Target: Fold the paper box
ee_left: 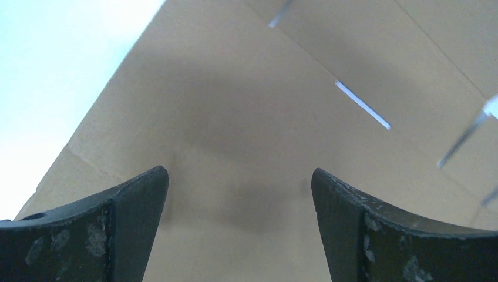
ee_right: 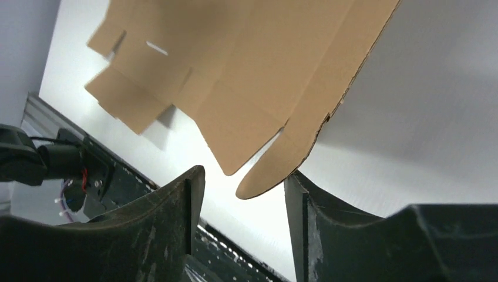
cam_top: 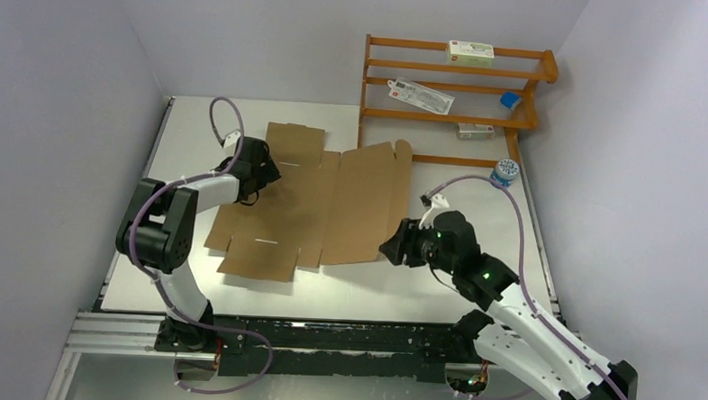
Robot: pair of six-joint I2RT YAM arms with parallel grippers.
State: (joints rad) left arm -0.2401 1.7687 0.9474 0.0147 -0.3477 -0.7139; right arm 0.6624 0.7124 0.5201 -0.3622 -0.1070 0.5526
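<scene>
The paper box [cam_top: 332, 199] is a brown die-cut cardboard sheet lying mostly flat on the white table, its right panel slightly raised. My left gripper [cam_top: 263, 173] hangs open just above its left part, and in the left wrist view bare cardboard [ee_left: 246, 106] fills the space between the spread fingers of that gripper [ee_left: 239, 171]. My right gripper [cam_top: 393, 249] sits at the sheet's near right corner. In the right wrist view its jaws [ee_right: 245, 171] stand apart, and the rounded flap tip [ee_right: 264, 182] of the cardboard [ee_right: 264, 70] lies just ahead of them, close to the right finger [ee_right: 299, 200], ungripped.
A wooden rack [cam_top: 454, 96] stands at the back right holding white cartons [cam_top: 470, 52] and a small blue item [cam_top: 510, 99]. A round blue-and-white object [cam_top: 503, 173] sits by the rack's foot. The black rail [cam_top: 326, 336] runs along the table's near edge.
</scene>
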